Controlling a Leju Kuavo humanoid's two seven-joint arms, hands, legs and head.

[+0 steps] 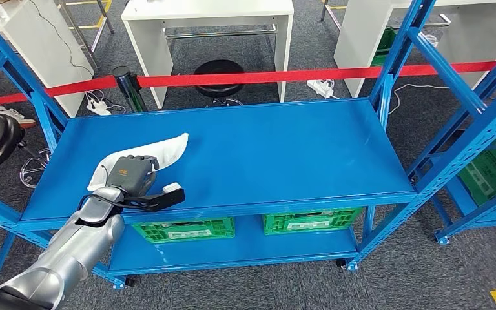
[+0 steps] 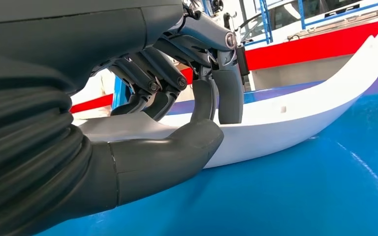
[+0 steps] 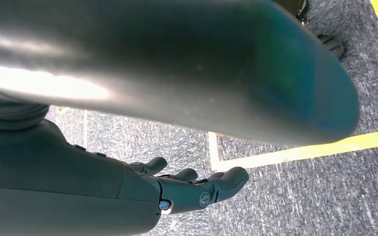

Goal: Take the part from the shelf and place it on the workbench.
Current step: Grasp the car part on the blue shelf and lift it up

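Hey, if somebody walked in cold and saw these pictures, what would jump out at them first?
Probably the white curved part lying on the blue shelf, near its left end, with the left hand closed around it. Next, the red barrier tape stretched across behind the shelf, and the green crates on the lower level.
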